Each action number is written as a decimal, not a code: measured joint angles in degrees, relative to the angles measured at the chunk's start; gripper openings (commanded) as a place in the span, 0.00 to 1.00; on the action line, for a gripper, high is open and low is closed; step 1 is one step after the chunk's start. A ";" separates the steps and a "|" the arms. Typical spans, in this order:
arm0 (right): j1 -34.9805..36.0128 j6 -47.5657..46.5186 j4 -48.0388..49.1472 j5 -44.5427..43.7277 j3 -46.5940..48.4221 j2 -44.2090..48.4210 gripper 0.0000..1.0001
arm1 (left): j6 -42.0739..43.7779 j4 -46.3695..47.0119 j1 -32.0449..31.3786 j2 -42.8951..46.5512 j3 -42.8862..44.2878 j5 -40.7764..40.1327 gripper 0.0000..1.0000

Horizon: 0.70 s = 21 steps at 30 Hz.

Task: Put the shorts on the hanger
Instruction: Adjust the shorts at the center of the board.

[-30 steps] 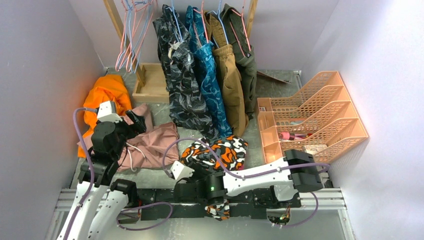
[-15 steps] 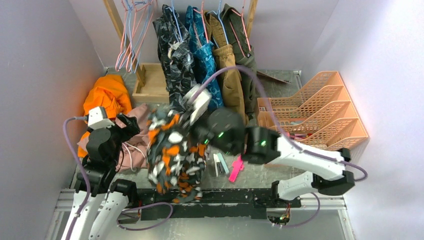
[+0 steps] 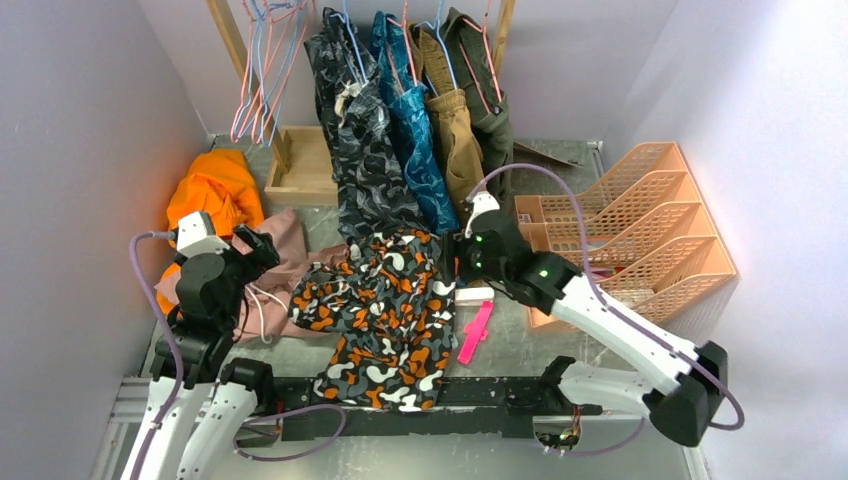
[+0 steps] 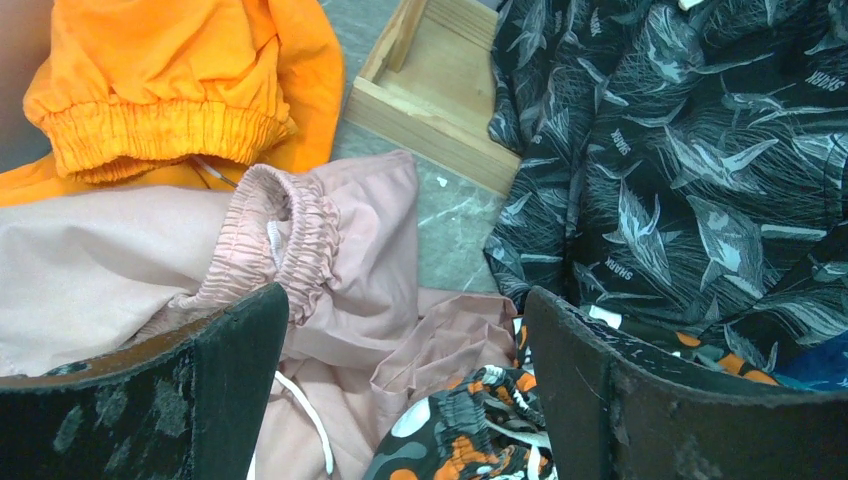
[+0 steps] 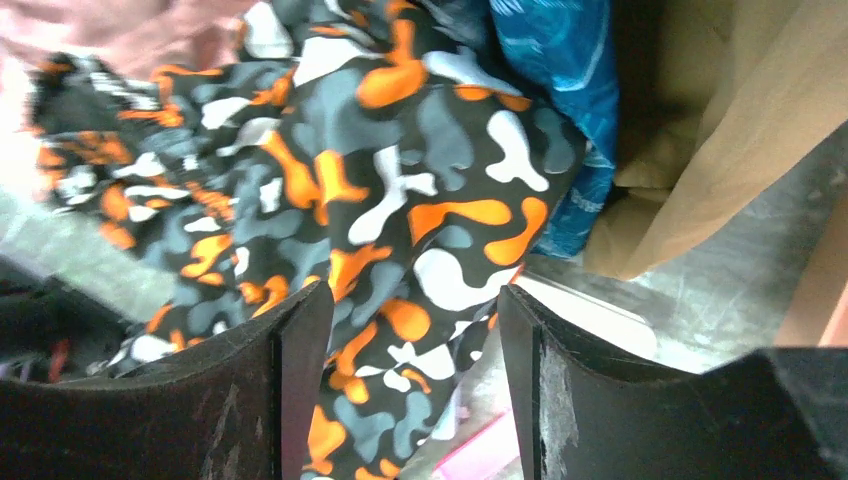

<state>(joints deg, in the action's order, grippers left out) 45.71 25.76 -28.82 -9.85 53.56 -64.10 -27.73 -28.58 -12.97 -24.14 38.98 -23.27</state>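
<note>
- On the desk (image 3: 515, 340), at its centre, the shorts (image 3: 385, 310) lay spread out and partly crumpled, with the lower hem on the black rail.
- Behind the shorts, a row of hung garments (image 3: 400, 130) reached down to the desk; the dark shark-print pair (image 4: 680, 170) touched the top of the shorts.
- At the right wall stood an orange file rack (image 3: 640, 225).
- Left of the shorts lay the pink shorts (image 3: 300, 275), with the elastic waistband (image 4: 285, 235) bunched up and a white drawstring showing.
- An orange garment (image 3: 215, 190) lay at the far left, against the pink shorts.
- A wooden tray (image 3: 305, 165) sat behind the pink shorts, beside the orange garment.
- The hanger (image 3: 243, 105) hung on the rail at the top left among light-blue hangers, well apart from the shorts.
- The right gripper (image 5: 405, 310) hovered at the right edge of the shorts, jaws apart; camouflage fabric showed below the gap, and no clamping was visible.
- The left gripper (image 4: 400, 330) hovered above the pink shorts, jaws wide apart and holding nothing.
- A pink clip (image 3: 475, 332) lay on the desk just right of the shorts.
</note>
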 measured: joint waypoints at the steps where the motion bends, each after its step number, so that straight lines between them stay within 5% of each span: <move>1: 0.07 -0.50 -0.44 1.03 0.13 1.73 0.66 | 0.04 0.02 0.00 -0.24 0.00 0.24 0.92; 8: 7.02 -6.29 -2.45 7.21 8.85 6.97 0.65 | 0.28 0.11 0.00 -0.57 0.00 1.95 0.92; 15: 31.52 -7.96 -3.04 -6.64 9.31 -6.95 0.69 | 0.72 0.26 0.00 -2.80 0.00 3.85 0.91; 21: 34.91 -7.87 -2.84 -16.76 4.57 -16.17 0.72 | 0.83 0.24 0.00 -4.15 0.00 4.28 0.91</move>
<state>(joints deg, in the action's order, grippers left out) 80.62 17.89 -31.66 -26.61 58.13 -80.27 -26.89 -28.34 -12.97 -28.29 38.98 -18.98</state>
